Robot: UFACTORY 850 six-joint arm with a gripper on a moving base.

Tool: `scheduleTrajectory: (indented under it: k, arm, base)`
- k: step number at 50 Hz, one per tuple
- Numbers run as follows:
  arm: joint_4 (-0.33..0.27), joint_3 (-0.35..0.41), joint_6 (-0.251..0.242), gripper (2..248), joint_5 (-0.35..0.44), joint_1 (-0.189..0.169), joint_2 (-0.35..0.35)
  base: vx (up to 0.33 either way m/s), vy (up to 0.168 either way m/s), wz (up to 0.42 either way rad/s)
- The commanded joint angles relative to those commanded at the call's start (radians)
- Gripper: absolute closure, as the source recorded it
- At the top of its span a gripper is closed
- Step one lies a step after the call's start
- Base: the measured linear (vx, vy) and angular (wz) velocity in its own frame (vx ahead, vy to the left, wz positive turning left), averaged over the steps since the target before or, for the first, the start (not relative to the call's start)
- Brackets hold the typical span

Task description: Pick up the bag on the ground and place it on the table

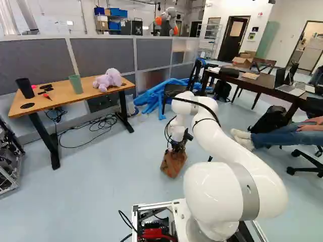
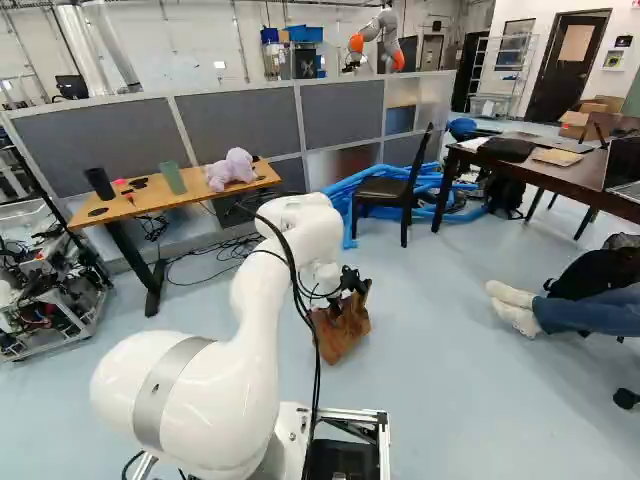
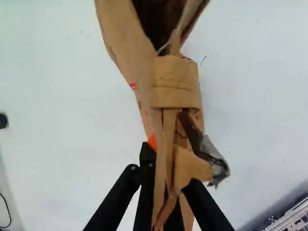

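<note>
Pale floor (image 1: 101, 186) below jaws closed on bag (image 3: 174, 91)

Grey partitions (image 2: 235, 130), pale floor (image 2: 450, 350); dark door (image 2: 558, 85), apparently windowed.

bag (image 1: 173, 164): brown paper, tilted, handles gripped | table (image 1: 59, 96): wood top, black legs, left in both base views

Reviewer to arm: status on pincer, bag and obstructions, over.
Pincer shut on paper bag. Not yet on a table. Plush toy and green cup take up part of wooden table.
</note>
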Motion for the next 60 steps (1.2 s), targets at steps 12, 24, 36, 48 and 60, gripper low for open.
scheduleTrajectory:
  k: [12,24,36,48,60]
  arm:
    - [0.0,0.043,0.0,229,0.0,0.0,0.045]
    - [0.0,0.085,0.0,229,0.0,0.0,0.091]
    - [0.0,0.126,0.0,229,0.0,0.0,0.135]
    - [0.0,0.165,0.0,229,0.0,0.0,0.179]
    - [0.0,0.203,0.0,229,0.0,0.0,0.223]
  base:
    - [0.0,0.0,0.0]
    - [0.0,0.0,0.0]
    - [0.0,0.0,0.0]
    - [0.0,0.0,0.0]
    - [0.0,0.0,0.0]
